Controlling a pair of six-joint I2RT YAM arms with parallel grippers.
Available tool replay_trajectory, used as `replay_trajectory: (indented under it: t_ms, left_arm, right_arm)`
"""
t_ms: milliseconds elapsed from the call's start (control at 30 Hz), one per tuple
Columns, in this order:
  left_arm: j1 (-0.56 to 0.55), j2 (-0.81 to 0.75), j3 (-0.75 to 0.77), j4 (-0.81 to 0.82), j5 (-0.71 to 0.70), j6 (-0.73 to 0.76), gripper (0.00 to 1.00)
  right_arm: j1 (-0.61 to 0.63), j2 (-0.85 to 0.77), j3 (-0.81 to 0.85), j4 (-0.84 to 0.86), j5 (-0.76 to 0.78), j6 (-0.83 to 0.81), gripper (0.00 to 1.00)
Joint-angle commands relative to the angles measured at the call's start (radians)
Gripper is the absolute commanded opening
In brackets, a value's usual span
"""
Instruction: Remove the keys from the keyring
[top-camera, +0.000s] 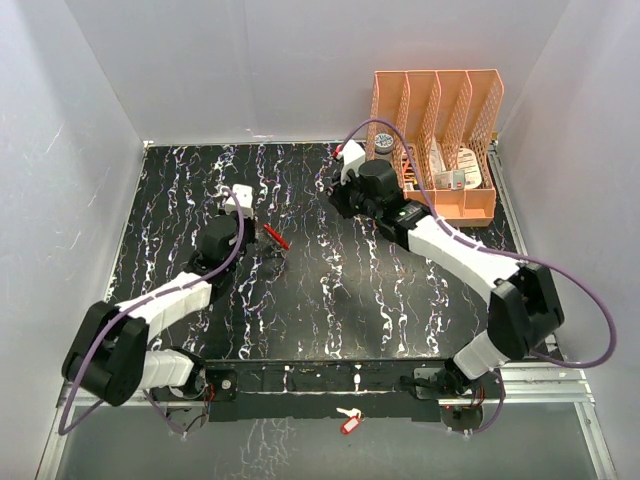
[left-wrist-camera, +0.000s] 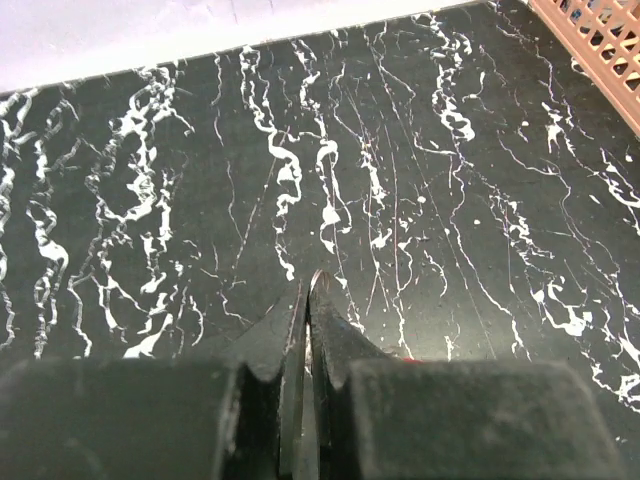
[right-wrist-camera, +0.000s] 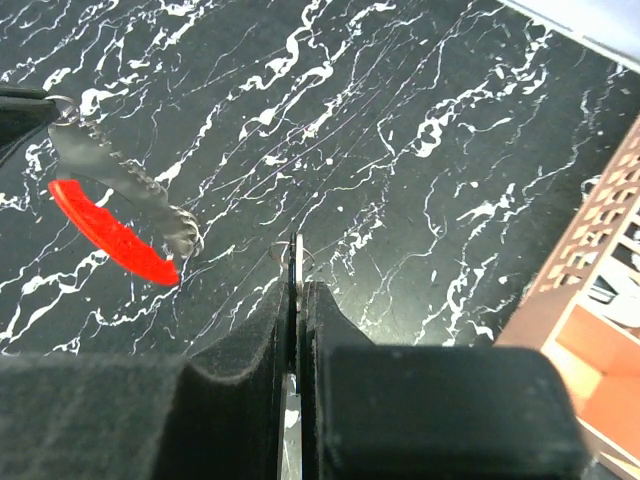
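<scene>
hold firm with the left gripper, jaws pressed together on the small wire keyring with a bright red crescent-shaped piece, only a thin arc of wire showing at the tips in the left wrist view. from the right wrist view, look to the upper left for the task's things: the red crescent and, just beside it, the silvery-grey saw-edged metal keys, dangling from that pinch and apparently lifted off the black white-veined marble-patterned table; impossible to tell how many blades in the bunch. note the right gripper, jaws closed to a slight gap, nipping a thin silvery sliver, well apart from the hanging bunch; cannot tell whether key blade or ring wire. probably mid-separation, then, with at least one key left on the ring. for the next removal, come at the hanging blade side-on, grip near the bow rather than the teeth, and walk it round the coil of the ring instead of tugging straight, for fear of dragging the ring out of the left pinch. move one wrist at a time. steer clear of the orange slotted plastic file rack just behind the right arm, and ignore the lone pale key with a small red tag down by the arm bases.
</scene>
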Motion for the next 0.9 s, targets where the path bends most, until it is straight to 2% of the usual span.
replay_trajectory:
  t_ms: [0,433,567,733,833,867]
  left_arm:
    - [0.041,0.079,0.049,0.054,0.097,-0.070,0.00]
    - [0.186,0.471,0.167,0.172,0.261,-0.166,0.00]
    - [0.214,0.504,0.204,0.141,0.233,-0.131,0.00]
    - [0.245,0.527,0.223,0.106,0.213,-0.155,0.00]
    - [0.248,0.540,0.239,0.062,0.203,-0.158,0.19]
    - [0.247,0.542,0.241,0.045,0.204,-0.160,0.23]
  right_arm:
    - [-0.019,0.085,0.009,0.143,-0.070,0.039,0.00]
    - [-0.058,0.332,0.067,0.215,-0.074,0.046,0.00]
    - [-0.087,0.389,0.083,0.216,-0.073,0.045,0.00]
    - [-0.112,0.466,0.110,0.221,-0.088,0.046,0.00]
    - [-0.114,0.512,0.138,0.205,-0.074,0.037,0.00]
    - [-0.114,0.523,0.144,0.200,-0.071,0.035,0.00]
